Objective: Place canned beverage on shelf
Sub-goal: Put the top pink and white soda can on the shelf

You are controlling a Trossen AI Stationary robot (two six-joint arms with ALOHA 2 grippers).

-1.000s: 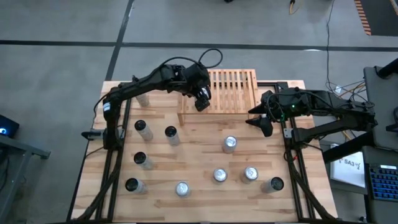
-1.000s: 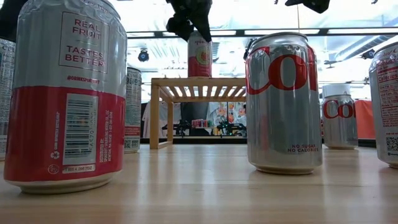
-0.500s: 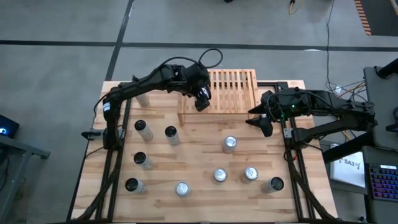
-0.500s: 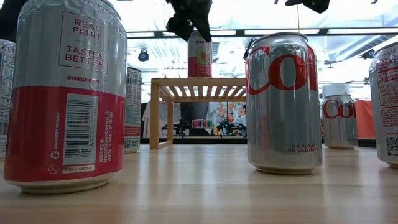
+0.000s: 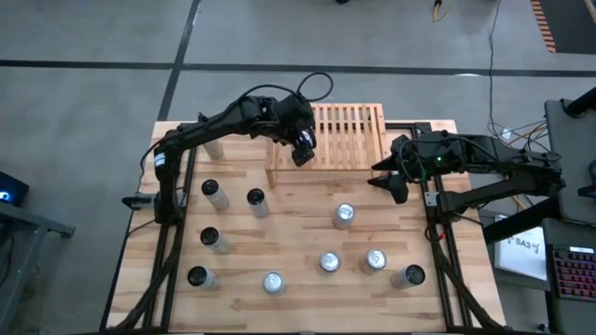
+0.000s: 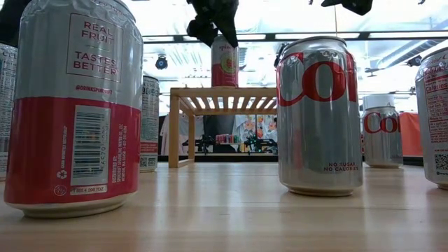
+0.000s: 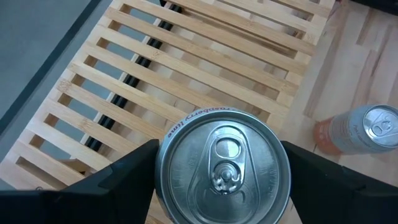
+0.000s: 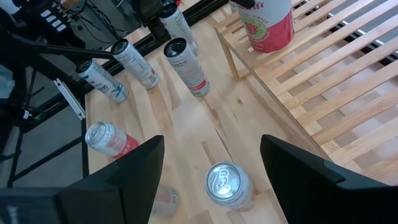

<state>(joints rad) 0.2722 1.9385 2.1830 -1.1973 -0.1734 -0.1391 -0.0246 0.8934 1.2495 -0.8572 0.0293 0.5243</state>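
The high view looks straight down on the table (image 5: 298,233). The low view sits at tabletop level behind near cans. Wrist views look down past their fingers; all share the shelf (image 5: 340,135).

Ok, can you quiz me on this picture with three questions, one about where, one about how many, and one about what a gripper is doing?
1. Where is the left gripper?
A. At the table's front edge
B. At the can on the shelf's left end
C. Off the table

2. How many cans stand on the shelf?
A. One
B. Three
C. Five

3. What is the right gripper doing?
A. Squeezing a can
B. Lifting the shelf
C. Open, holding nothing

Answers:
1. B: the high view shows it over the shelf's left end, and the left wrist view shows the can right below it.
2. A: only the pink and white can is on the slats.
3. C: its own view shows nothing held, and it hangs beside the shelf's right end.
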